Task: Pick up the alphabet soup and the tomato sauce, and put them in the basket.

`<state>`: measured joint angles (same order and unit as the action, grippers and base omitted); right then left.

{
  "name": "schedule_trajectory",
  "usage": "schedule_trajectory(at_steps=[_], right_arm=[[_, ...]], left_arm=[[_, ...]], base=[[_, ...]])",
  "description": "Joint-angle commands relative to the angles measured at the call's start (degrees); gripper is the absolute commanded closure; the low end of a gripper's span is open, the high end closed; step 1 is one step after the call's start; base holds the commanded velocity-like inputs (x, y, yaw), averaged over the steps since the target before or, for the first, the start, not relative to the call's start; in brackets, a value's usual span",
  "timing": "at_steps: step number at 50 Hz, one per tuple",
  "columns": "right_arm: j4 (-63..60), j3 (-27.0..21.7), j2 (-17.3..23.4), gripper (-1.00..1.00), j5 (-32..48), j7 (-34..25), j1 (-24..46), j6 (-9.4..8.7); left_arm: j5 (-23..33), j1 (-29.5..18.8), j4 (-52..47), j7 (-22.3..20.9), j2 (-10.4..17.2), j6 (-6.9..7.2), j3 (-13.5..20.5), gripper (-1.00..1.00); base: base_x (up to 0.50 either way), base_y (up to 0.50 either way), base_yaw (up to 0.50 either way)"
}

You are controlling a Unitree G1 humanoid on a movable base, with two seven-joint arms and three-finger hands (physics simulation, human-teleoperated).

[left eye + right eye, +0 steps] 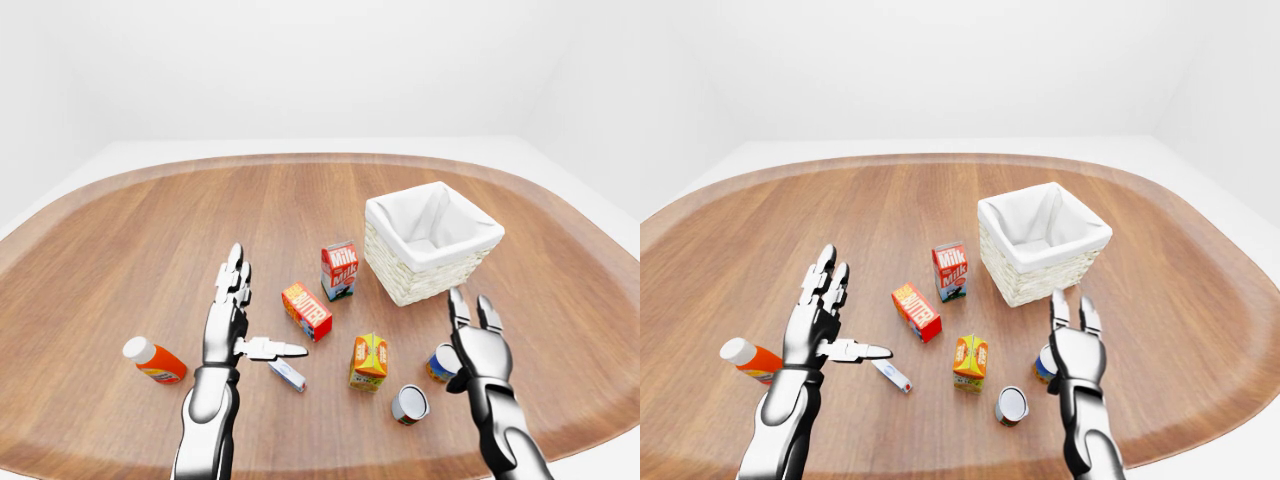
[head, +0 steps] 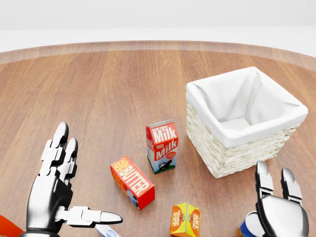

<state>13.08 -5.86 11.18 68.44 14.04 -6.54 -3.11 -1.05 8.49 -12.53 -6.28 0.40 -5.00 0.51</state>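
Both hands are spread wide and hold nothing. The right hand (image 1: 479,345) is just beside the blue can (image 1: 439,362). The left hand (image 1: 228,320) is near the butter (image 1: 307,311). The basket (image 1: 432,241) sits apart.

from my head camera i look down, close in, over the table (image 2: 98,89); both eye views sit wider, taking in its whole oval. all three share the basket (image 2: 237,143) and milk carton (image 2: 162,146).
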Motion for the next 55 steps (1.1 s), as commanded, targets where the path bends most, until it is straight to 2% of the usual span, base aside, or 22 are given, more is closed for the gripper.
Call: schedule_trajectory(at_steps=[1, 29, 55], right_arm=[[5.30, 1.08, 0.89, -1.00, -1.23, 2.15, 2.09, -0.20], [10.45, 3.55, 0.88, -1.00, -2.51, 4.81, 3.30, -0.22], [17.60, 4.23, 2.02, -1.00, -4.84, 7.95, 5.52, 0.81]], left_arm=[[-0.21, -0.37, -0.03, 0.34, -0.01, 0.00, 0.16, -1.00], [-0.21, -0.36, -0.03, 0.35, -0.01, 0.00, 0.16, -1.00], [-0.20, -0.36, -0.03, 0.36, -0.01, 0.00, 0.17, -1.00]], base=[[0.00, 0.00, 0.00], [0.00, 0.00, 0.00], [0.00, 0.00, 0.00]])
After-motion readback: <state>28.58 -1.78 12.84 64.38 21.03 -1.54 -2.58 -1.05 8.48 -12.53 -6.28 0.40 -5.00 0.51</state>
